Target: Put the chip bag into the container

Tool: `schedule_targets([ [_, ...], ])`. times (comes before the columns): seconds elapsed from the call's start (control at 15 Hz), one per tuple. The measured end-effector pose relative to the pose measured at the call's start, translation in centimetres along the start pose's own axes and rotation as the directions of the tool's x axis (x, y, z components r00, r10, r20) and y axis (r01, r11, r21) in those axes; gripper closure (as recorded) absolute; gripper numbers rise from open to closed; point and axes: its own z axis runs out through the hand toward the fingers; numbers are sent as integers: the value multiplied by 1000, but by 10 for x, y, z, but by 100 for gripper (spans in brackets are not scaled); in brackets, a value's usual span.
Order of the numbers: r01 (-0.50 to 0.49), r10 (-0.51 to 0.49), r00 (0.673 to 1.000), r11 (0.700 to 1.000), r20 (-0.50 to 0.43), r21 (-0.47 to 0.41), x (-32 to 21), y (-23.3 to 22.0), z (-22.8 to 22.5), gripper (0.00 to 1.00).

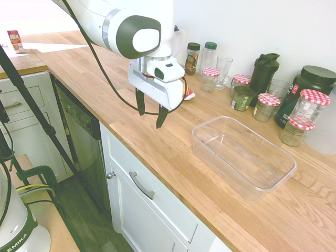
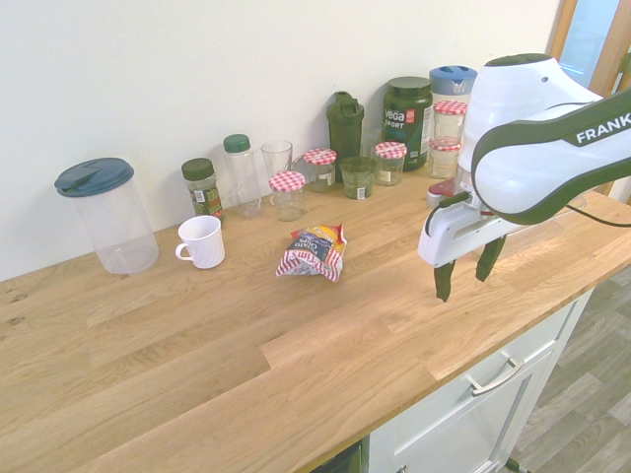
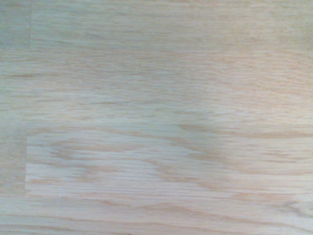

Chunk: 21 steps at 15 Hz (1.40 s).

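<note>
The chip bag (image 2: 313, 252) lies crumpled on the wooden counter, red-and-white striped with blue and orange patches; in the first exterior view only a sliver of it (image 1: 189, 94) shows behind the gripper. The clear plastic container (image 1: 286, 176) sits on the counter, with nothing in it; in the second exterior view the arm hides it. My gripper (image 1: 150, 114) (image 2: 465, 270) hangs open above bare counter near the front edge, between bag and container, holding nothing. The wrist view shows only wood grain.
Along the wall stand jars with red-checked lids (image 2: 288, 193), spice bottles (image 2: 202, 187), a glass (image 2: 277, 161), a dark shaker bottle (image 2: 346, 126), a dark tub (image 2: 407, 116), a white mug (image 2: 202, 241) and a tall lidded canister (image 2: 105, 215). The counter's front edge (image 1: 157, 173) drops to drawers.
</note>
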Motion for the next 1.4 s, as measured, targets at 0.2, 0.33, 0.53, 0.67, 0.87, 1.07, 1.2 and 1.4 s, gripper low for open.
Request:
schedule_targets([
  [0.2, 12, -12, 1000, 1000, -12, 4, -3, -4, -1, 0],
  [0.33, 42, -42, 998, 999, -53, 2, -14, -15, -4, 0],
  [0.53, 121, -123, 973, 992, -193, -19, -49, -46, -17, 0],
  [0.67, 169, -171, 942, 985, -289, -33, -80, -72, -29, 0],
  [0.87, 227, -230, 882, 972, -411, -57, -110, -108, -40, 0],
  [1.07, 236, -256, 830, 966, -495, -102, -103, -149, -32, 0],
  [1.2, 234, -268, 814, 963, -515, -132, -94, -181, -21, 0],
  [1.4, 241, -292, 801, 956, -523, -164, -93, -223, -5, 0],
])
